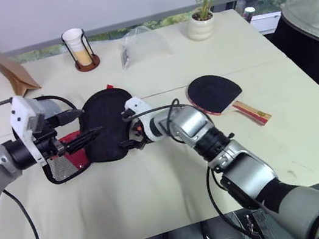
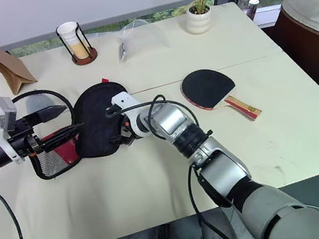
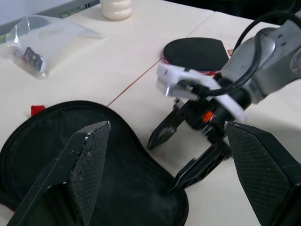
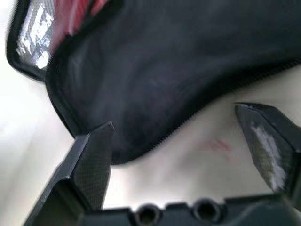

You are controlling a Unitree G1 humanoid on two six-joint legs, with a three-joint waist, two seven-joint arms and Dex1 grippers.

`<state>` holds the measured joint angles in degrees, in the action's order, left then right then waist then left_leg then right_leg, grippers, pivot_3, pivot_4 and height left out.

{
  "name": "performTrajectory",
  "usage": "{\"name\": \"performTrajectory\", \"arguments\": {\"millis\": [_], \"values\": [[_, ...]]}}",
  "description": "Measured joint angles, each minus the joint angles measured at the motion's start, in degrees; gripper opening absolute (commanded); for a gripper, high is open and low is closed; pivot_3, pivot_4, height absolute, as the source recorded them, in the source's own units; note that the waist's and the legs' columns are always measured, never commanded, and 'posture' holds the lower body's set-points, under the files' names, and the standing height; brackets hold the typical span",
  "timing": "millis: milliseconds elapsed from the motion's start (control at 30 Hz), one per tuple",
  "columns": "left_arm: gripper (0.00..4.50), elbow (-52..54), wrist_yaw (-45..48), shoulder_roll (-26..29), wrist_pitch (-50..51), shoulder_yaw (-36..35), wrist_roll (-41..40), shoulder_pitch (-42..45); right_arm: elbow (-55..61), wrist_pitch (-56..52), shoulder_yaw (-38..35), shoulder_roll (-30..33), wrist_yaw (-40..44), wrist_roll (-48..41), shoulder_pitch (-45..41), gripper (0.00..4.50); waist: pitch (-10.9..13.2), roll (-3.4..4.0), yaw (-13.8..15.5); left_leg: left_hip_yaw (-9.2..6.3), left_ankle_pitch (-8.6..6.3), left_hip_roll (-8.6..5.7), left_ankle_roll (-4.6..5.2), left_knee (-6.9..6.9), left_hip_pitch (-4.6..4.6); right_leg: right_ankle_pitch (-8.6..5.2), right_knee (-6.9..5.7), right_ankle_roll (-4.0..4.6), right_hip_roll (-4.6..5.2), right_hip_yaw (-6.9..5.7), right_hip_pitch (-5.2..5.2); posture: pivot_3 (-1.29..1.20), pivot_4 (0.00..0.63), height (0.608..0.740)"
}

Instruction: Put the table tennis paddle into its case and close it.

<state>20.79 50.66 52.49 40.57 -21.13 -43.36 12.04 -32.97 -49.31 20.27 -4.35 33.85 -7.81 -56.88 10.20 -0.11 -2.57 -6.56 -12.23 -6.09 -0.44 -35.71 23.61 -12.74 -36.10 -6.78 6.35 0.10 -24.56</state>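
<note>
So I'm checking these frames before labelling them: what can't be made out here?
- The case: whether its zip is open or its flap merely folded; the left gripper and right gripper cover parts of its edge in the head views.
- Right wrist view: the case is blurred, logo unreadable.
- The clear plastic bag: contents too small to identify.
- The table tennis paddle: its handle is hidden behind the right arm in the left wrist view.

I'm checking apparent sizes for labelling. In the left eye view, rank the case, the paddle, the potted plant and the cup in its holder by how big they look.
1. case
2. paddle and potted plant: too close to rank
3. cup in its holder
</note>
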Motion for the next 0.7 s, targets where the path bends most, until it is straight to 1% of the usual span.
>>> {"name": "performTrajectory", "arguments": {"millis": [100,200,300,367,400,467,533,600,700], "values": [[4.02,0.74,-0.21,0.0,0.0,-0.1,0.14,-0.39,-3.65,3.01,0.05,-1.71,-0.87,1.44,-1.08,4.38,0.0,0.0,-0.21,0.0,0.0,0.02,-0.01,0.18,-0.27,-0.06,0.0,0.11,-0.02,0.01,0.01,0.0,0.15,0.74],[4.02,1.49,-0.63,0.0,0.09,-0.45,0.15,-1.27,-6.66,6.44,1.13,-3.14,-1.67,3.82,-1.92,4.38,-0.02,-0.02,-0.44,-0.01,0.04,0.12,-0.08,0.26,-0.3,-0.08,-0.01,0.14,-0.15,0.05,-0.02,0.0,0.15,0.74],[4.02,2.41,-0.98,0.0,0.12,-1.04,0.14,-2.3,-9.23,10.77,3.07,-4.26,-2.75,7.05,-2.11,3.58,-0.04,-0.05,-0.74,-0.02,0.1,0.21,-0.18,0.41,-0.4,-0.06,-0.01,0.21,-0.27,0.12,-0.01,0.0,0.15,0.74],[4.02,2.66,-1.12,0.0,0.14,-1.31,0.14,-2.64,-10.56,13.32,4.06,-4.35,-3.32,8.96,-2.11,2.5,-0.04,-0.05,-0.98,-0.02,0.12,0.33,-0.22,0.45,-0.45,-0.05,-0.01,0.28,-0.39,0.14,0.01,0.0,0.15,0.74],[4.02,2.85,-1.12,0.0,0.14,-1.73,0.14,-3.04,-11.14,14.33,4.07,-4.46,-3.55,9.66,-2.11,2.12,-0.05,-0.06,-1.07,-0.02,0.13,0.41,-0.23,0.46,-0.46,-0.05,-0.01,0.35,-0.45,0.14,0.01,0.0,0.15,0.74],[4.02,2.87,-1.14,0.0,0.14,-2.36,0.17,-3.52,-11.79,15.59,4.06,-4.62,-3.47,10.23,-2.09,1.01,-0.05,-0.06,-1.24,-0.02,0.13,0.48,-0.24,0.51,-0.49,-0.08,-0.01,0.42,-0.52,0.14,0.01,0.0,0.15,0.74],[4.02,3.04,-1.16,0.01,0.13,-2.65,0.23,-3.91,-12.16,16.37,4.09,-4.77,-2.98,10.61,-1.99,0.07,-0.05,-0.05,-1.33,-0.02,0.13,0.55,-0.25,0.57,-0.53,-0.09,-0.01,0.5,-0.58,0.14,0.03,0.0,0.15,0.74],[4.02,3.17,-1.15,0.0,0.13,-2.68,0.26,-4.63,-11.65,16.52,4.19,-4.72,-2.51,11.11,-1.77,0.02,-0.05,-0.05,-1.29,-0.02,0.14,0.63,-0.26,0.58,-0.53,-0.1,-0.02,0.56,-0.65,0.15,0.04,0.0,0.15,0.74],[4.02,3.18,-1.15,0.01,0.04,-2.69,0.4,-4.87,-8.39,14.66,3.96,-2.77,-1.2,11.16,-0.48,0.02,-0.05,-0.05,-0.67,-0.03,0.14,0.65,-0.29,0.57,-0.53,-0.1,-0.01,0.58,-0.67,0.13,0.01,0.0,0.15,0.74]]}}
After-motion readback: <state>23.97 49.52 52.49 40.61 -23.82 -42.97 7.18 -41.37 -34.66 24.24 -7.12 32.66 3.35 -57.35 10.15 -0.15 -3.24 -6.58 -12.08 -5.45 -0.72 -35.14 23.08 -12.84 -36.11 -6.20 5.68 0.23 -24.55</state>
